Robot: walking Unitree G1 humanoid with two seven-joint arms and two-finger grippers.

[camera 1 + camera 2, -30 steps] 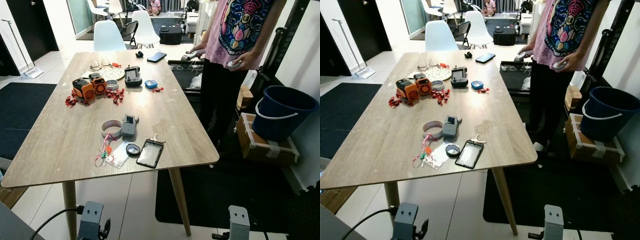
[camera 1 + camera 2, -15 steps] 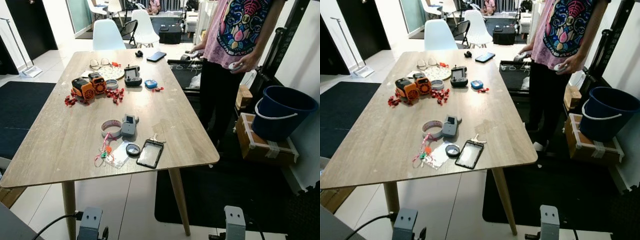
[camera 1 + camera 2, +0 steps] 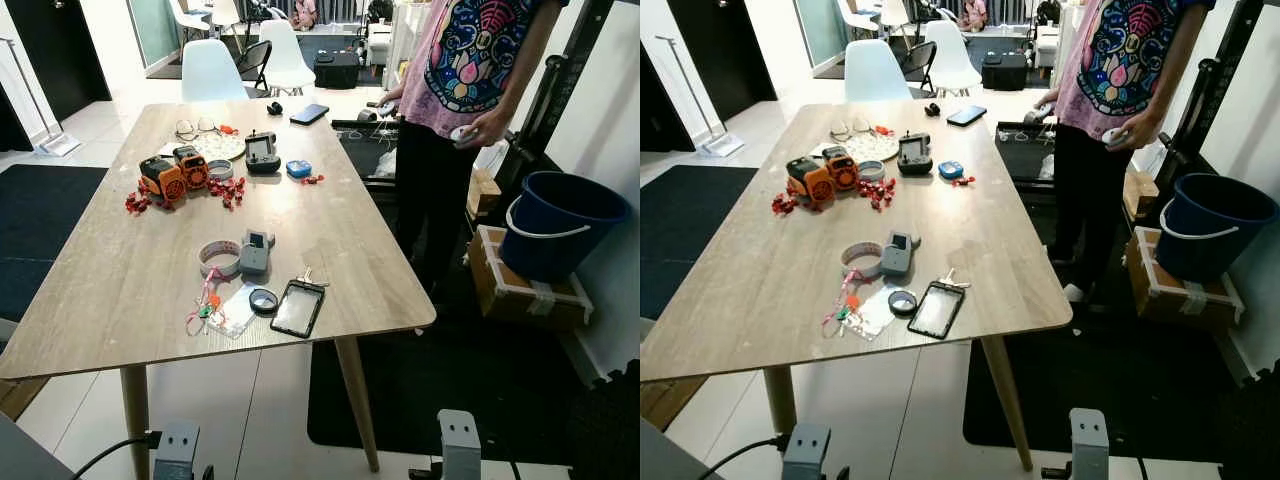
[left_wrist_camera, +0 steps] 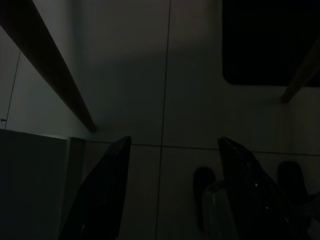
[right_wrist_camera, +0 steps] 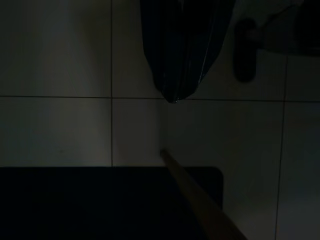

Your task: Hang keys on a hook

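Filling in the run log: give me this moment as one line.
phase: approach | keys: on table near front edge, beside phone | left gripper: open, idle, over floor | right gripper: shut, idle | person: right of table

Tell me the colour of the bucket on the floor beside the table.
The bucket is dark blue with a white handle; the right eye view shows it best.

A: From where do the head's two eyes look?
B: From above and near, down over the tabletop [image 3: 120, 280] toward 12 o'clock, sharing it.
A: The wrist cameras?
B: Low, facing dim floor tiles [image 4: 200, 120].
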